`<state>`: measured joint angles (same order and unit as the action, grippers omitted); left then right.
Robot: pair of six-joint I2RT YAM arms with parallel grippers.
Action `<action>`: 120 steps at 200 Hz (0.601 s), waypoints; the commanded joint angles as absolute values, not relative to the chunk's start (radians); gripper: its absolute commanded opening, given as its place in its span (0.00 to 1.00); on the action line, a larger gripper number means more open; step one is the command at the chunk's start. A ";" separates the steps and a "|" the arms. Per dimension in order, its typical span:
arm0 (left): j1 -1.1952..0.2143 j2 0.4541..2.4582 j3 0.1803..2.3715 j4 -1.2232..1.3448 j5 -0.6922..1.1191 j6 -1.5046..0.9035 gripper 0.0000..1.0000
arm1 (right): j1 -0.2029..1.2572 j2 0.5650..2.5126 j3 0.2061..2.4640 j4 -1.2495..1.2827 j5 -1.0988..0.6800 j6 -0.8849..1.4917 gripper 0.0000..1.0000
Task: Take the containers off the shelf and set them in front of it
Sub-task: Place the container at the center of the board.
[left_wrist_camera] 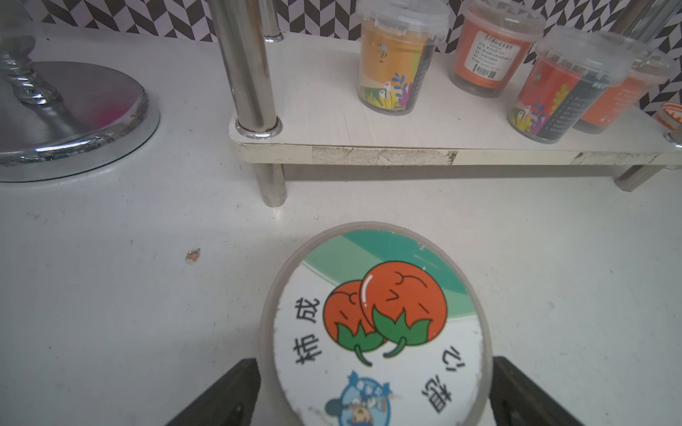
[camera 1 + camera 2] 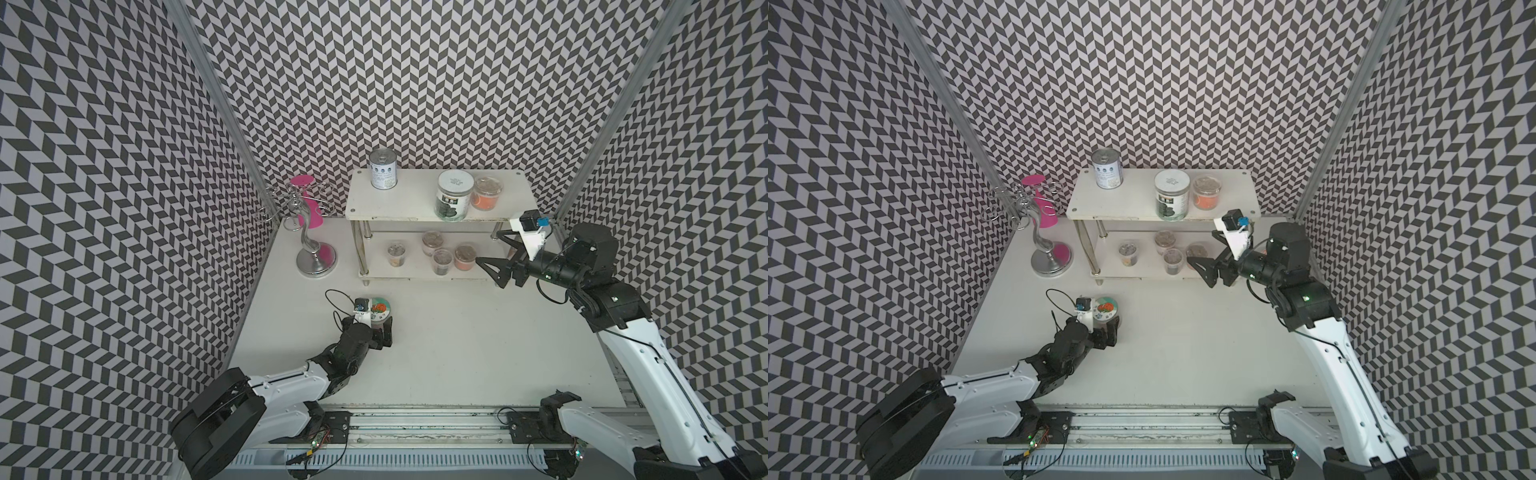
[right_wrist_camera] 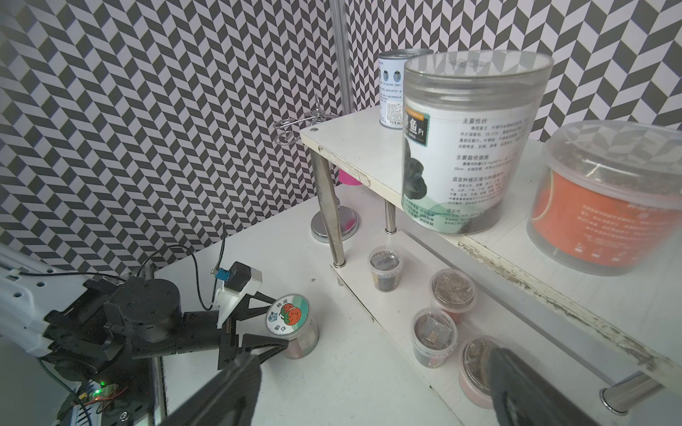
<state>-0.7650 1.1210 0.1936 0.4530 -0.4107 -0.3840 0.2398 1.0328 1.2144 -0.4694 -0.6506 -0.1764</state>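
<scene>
**A:** Surface and room?
**B:** A white surface (image 2: pixel 457 353), closed in on three sides by walls (image 2: pixel 124 166) papered in black-and-white chevrons. Aluminium posts (image 2: pixel 224 104) run up the two back corners. At back left stands a chrome cup stand (image 2: pixel 309 232), with a pink cup (image 2: pixel 307 203) just behind it.

**A:** The shelf?
**B:** The white two-tier shelf (image 2: pixel 415 203) on chrome legs stands against the back wall. Its long axis runs left to right, parallel to that wall.

**A:** What does it carry?
**B:** Upper tier: a silver tin can (image 2: pixel 383 169) at the back left, and a white-lidded jar (image 2: pixel 454 195) at the front edge with a tub (image 2: pixel 487 193) just beside it on the right. Lower tier: four tubs (image 2: pixel 441 262), one apart to the left and three clustered to the right.

**A:** How do they point?
**B:** All are upright, with the long axis vertical and the lid uppermost.

**A:** Is anything off the shelf?
**B:** The picture-lid jar (image 2: pixel 379 308) stands on the surface in front of the shelf, near its left front leg. It is upright, with its teal-and-orange fruit lid facing up.

**A:** The tools?
**B:** The left tool (image 2: pixel 376 323) sits low at the surface, jaws spread with one on each side of that jar. Whether they touch its wall cannot be told. The right tool (image 2: pixel 494 251) is at the shelf's right end, above the level of the upper tier. Its jaws are wide apart and empty, and it points toward the clustered tubs
</scene>
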 commanded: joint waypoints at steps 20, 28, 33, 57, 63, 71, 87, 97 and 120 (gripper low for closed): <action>-0.762 1.002 0.248 0.272 -0.443 -0.428 1.00 | 0.247 1.016 1.213 -0.436 -0.633 -0.192 0.99; -0.765 0.963 0.261 0.227 -0.450 -0.429 1.00 | 0.246 1.014 1.215 -0.436 -0.629 -0.194 1.00; -0.765 0.937 0.270 0.196 -0.454 -0.430 1.00 | 0.246 1.014 1.215 -0.437 -0.625 -0.195 1.00; -0.771 0.808 0.355 -0.003 -0.509 -0.426 1.00 | 0.246 1.012 1.222 -0.436 -0.632 -0.199 1.00; -0.769 0.776 0.379 -0.037 -0.514 -0.418 1.00 | 0.247 1.012 1.224 -0.433 -0.634 -0.199 0.99; -0.770 0.738 0.413 -0.079 -0.518 -0.406 1.00 | 0.246 1.011 1.223 -0.427 -0.640 -0.199 1.00; -0.767 0.692 0.502 -0.120 -0.495 -0.337 1.00 | 0.247 1.015 1.223 -0.416 -0.651 -0.199 1.00; -0.760 0.704 0.577 -0.144 -0.475 -0.289 1.00 | 0.246 1.018 1.223 -0.410 -0.664 -0.199 1.00; -0.734 0.801 0.783 -0.192 -0.420 -0.166 1.00 | 0.245 1.027 1.224 -0.392 -0.700 -0.198 1.00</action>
